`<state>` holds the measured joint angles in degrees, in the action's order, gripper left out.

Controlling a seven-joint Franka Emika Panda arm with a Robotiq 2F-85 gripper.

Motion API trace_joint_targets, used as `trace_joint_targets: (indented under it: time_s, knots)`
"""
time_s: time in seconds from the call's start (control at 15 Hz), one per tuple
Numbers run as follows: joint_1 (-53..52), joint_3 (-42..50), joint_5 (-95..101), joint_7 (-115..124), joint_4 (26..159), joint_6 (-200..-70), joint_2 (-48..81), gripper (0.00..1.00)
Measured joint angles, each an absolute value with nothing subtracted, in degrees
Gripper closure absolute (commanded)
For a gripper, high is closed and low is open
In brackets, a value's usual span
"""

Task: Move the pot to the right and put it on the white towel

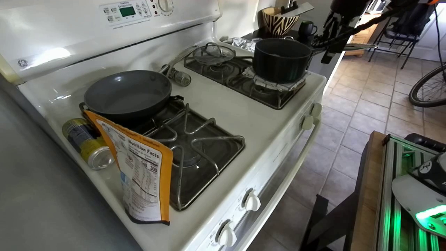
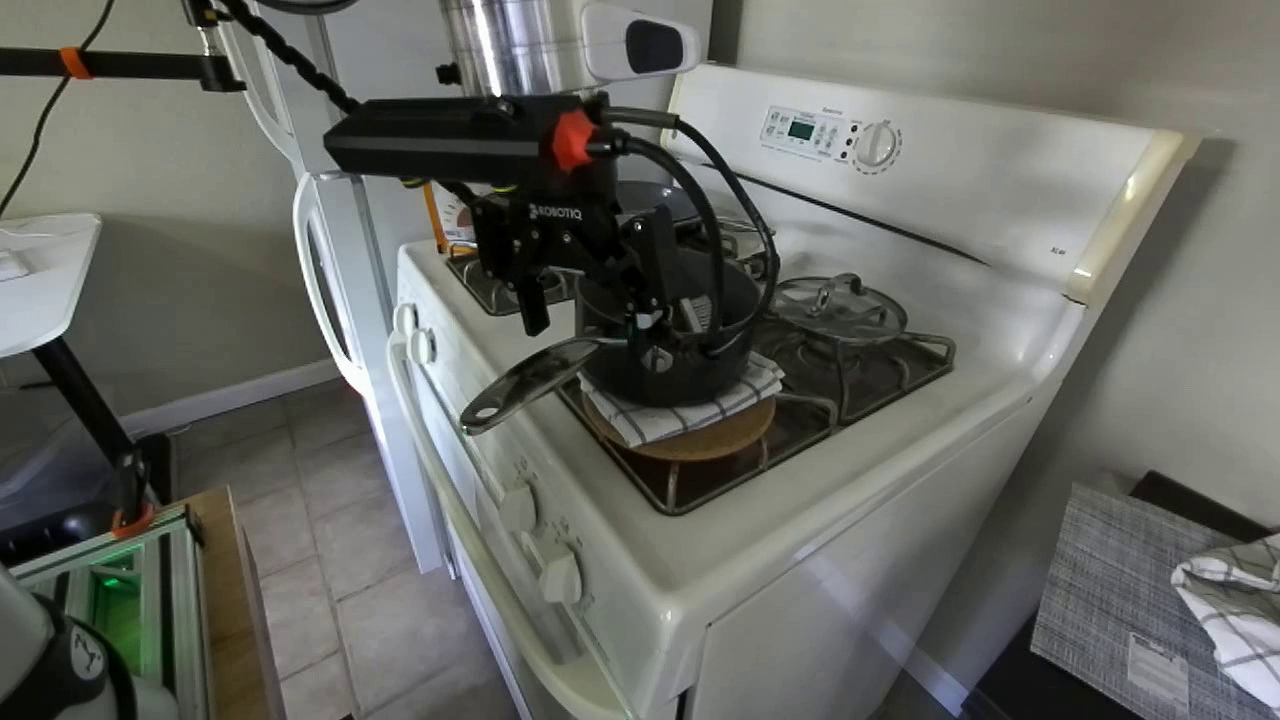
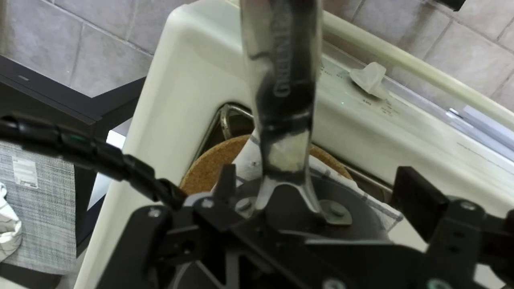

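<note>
- Resting the saucepan (image 1: 280, 64) on the folded white checked towel (image 2: 680, 418), over the cork trivet (image 2: 715, 442), toward the front of the gas range (image 2: 740, 530); probably still needing a shift before a clean withdrawal.
- Holding the Robotiq gripper (image 3: 317, 184) parted wide, clasping nothing, flanking the steel handle (image 3: 287, 80) in the wrist view; not clearly revealing any contact.
- Risking a snag by retreating sideways instead of straight up, hooking handle or rim and twisting the saucepan off its seat.
- Risking a slide by pressing or nudging too soon, shearing loose cloth over cork and tilting the base.
- Risking a tug from the spiral-wrapped cable (image 3: 76, 146), trailing close beside the gripper and possibly catching during the lift.
- Inviting a bump by pointing the handle out toward the front edge.
- Possibly mistaking the second checked towel (image 2: 1240, 610), lying on the grey placemat (image 2: 1110, 570), for the target, and regrasping needlessly.
</note>
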<state>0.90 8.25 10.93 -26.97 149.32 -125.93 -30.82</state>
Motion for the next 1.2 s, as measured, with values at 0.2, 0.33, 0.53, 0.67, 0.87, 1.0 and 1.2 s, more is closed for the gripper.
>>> trace_joint_targets:
  time_s: [0.2,0.33,0.53,0.67,0.87,1.0,1.2]
  knots:
    - [0.8,8.3,10.5,-26.9,150.3,-131.1,-29.4,0.0]
    - [0.6,8.4,9.5,-26.9,150.7,-134.4,-28.3,0.0]
    - [0.0,9.1,7.7,-26.9,150.7,-138.1,-26.6,0.0]
    - [-0.4,9.3,6.7,-27.0,150.7,-139.6,-25.8,0.0]
    - [-0.8,9.5,5.7,-27.1,150.6,-141.2,-24.7,0.0]
    - [-0.8,9.5,5.5,-27.1,150.6,-141.8,-24.2,0.0]
    - [-0.9,9.5,5.4,-27.3,150.4,-142.1,-23.8,0.0]
